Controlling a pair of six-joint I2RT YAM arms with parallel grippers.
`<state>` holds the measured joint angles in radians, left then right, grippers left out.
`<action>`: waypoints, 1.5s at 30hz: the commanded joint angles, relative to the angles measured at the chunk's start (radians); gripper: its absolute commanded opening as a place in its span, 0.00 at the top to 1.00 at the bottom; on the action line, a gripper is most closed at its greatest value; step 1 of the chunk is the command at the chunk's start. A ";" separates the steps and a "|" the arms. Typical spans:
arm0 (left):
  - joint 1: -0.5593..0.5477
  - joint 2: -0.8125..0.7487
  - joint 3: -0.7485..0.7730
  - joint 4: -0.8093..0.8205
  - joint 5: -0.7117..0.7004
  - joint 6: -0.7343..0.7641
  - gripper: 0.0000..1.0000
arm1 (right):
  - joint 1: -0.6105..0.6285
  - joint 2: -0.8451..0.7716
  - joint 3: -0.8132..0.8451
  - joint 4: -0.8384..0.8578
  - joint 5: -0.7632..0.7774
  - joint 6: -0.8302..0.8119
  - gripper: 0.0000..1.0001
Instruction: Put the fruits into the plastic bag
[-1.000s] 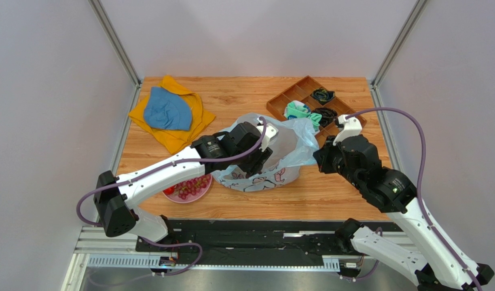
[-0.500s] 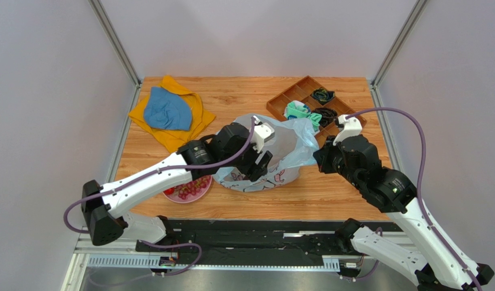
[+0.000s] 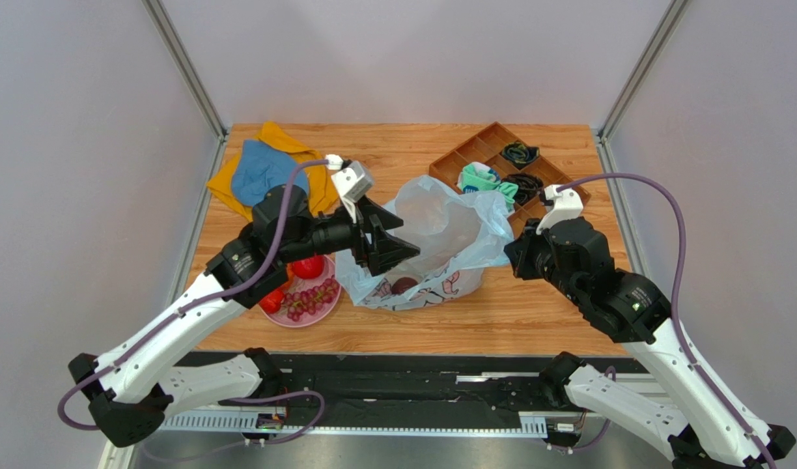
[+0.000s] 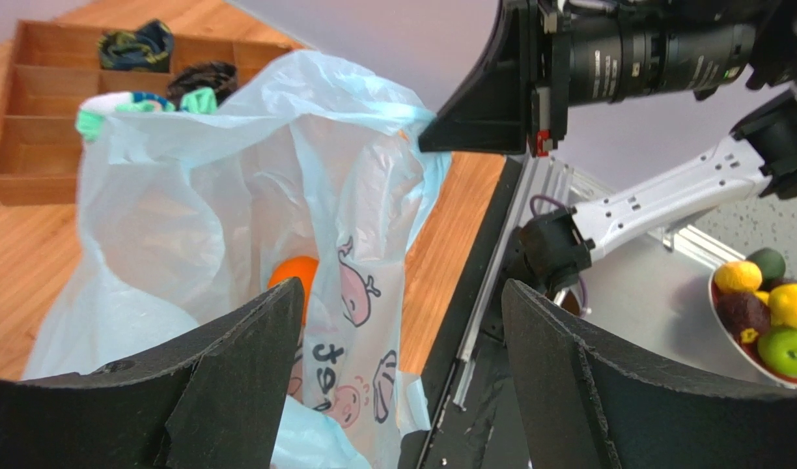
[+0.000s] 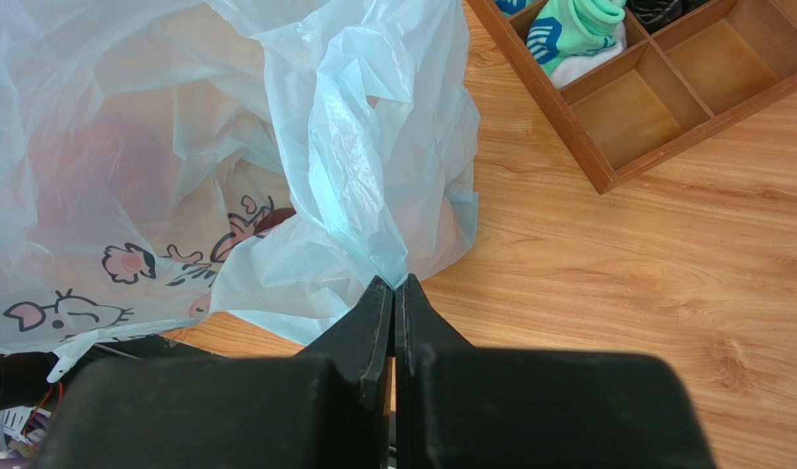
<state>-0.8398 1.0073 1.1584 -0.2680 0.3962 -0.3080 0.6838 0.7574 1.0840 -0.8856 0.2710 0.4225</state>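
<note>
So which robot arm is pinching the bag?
The right arm: its jaws are pinched shut on a fold of the plastic bag. The left arm has its jaws wide open, holding nothing.

Wooden table (image 3: pixel 393 156) with a light oak grain, boxed in by plain pale grey walls: back wall (image 3: pixel 412 59), left wall (image 3: pixel 80 147), right wall (image 3: pixel 735 127). Silver metal posts (image 3: pixel 184 68) run up both back corners. A silver slotted rail (image 3: pixel 373 420) lies along the near table edge. Grey speckled floor (image 4: pixel 657 322) beyond it. Light is even and soft, shadows faint.
</note>
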 commanded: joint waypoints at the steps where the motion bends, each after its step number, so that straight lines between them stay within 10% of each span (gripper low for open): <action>1: 0.070 -0.078 -0.011 0.038 0.014 -0.040 0.17 | 0.000 -0.003 0.016 -0.004 0.014 0.013 1.00; 45: 1.000 -0.294 -0.365 -0.500 -0.358 -0.253 0.01 | -0.001 -0.040 -0.013 0.014 -0.003 -0.007 1.00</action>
<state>0.0647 0.7189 0.8268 -0.7322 0.0101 -0.5030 0.6838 0.7296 1.0767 -0.9081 0.2779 0.4217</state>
